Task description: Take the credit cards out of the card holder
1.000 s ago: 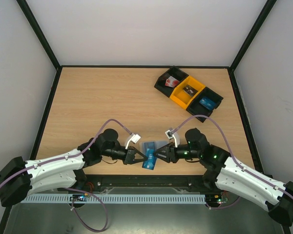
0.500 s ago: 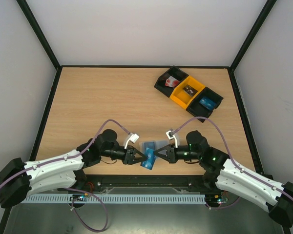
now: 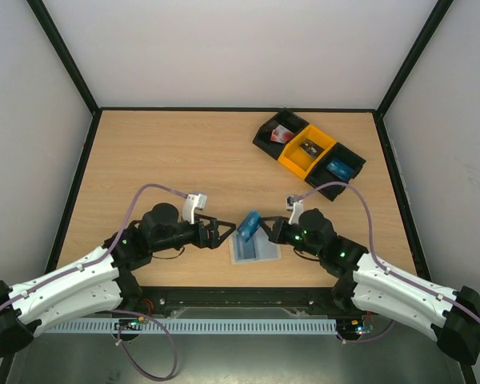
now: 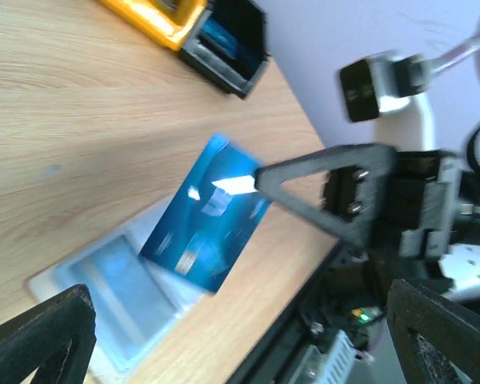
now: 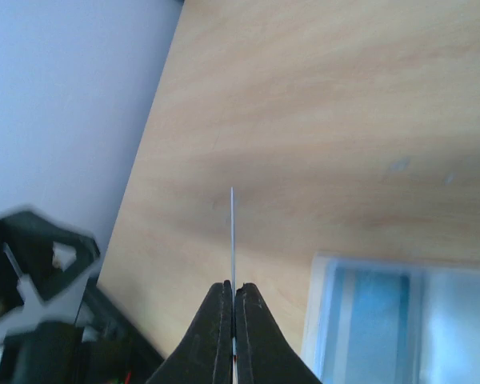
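My right gripper (image 3: 266,230) is shut on a bright-blue credit card (image 3: 248,224) and holds it tilted well above the table. In the right wrist view the card (image 5: 232,232) shows edge-on between the closed fingers of the gripper (image 5: 234,290). The card holder (image 3: 254,250), a pale translucent sleeve, lies flat on the table below it, and a blue tint shows inside one pocket (image 5: 376,320). My left gripper (image 3: 218,233) stands open to the left of the card, touching nothing. Its wrist view shows the card (image 4: 208,216) above the holder (image 4: 116,292).
Three joined bins stand at the back right: a black one (image 3: 274,134) with a red-and-white item, a yellow one (image 3: 306,150) with a small dark item, and a black one (image 3: 341,169) with a blue card. The table's near edge lies just in front of the holder.
The left gripper opened and drew back to the left. The right gripper shut on the blue card and moved away from the near edge with it. The holder now lies flat on the table.
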`<state>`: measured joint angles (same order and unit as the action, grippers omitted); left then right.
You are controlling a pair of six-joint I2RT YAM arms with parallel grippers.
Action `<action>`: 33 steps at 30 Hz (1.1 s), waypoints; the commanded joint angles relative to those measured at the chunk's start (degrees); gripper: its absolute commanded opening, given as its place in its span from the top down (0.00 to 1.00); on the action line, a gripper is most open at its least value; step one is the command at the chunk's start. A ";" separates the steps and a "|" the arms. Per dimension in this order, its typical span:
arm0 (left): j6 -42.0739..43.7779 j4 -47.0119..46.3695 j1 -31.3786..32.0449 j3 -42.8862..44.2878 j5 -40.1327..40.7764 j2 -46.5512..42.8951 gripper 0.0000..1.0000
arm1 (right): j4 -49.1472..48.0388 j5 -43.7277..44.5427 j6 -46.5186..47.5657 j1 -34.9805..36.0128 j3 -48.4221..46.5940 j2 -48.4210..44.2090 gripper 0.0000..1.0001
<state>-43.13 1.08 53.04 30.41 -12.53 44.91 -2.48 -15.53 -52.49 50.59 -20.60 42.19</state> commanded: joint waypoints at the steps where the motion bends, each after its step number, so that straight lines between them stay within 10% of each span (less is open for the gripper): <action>1: 0.76 9.43 -0.29 1.31 10.19 -0.60 0.00 | 0.19 19.03 -0.99 -0.04 -5.40 2.87 0.98; 33: 0.27 -0.26 -11.84 -7.18 3.02 12.66 0.00 | -3.19 39.77 4.99 -39.21 -17.85 20.26 0.98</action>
<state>-43.05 3.40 42.37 24.29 -6.17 57.49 -2.04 19.42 -48.14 13.30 -37.12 58.76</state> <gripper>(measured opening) 0.997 0.022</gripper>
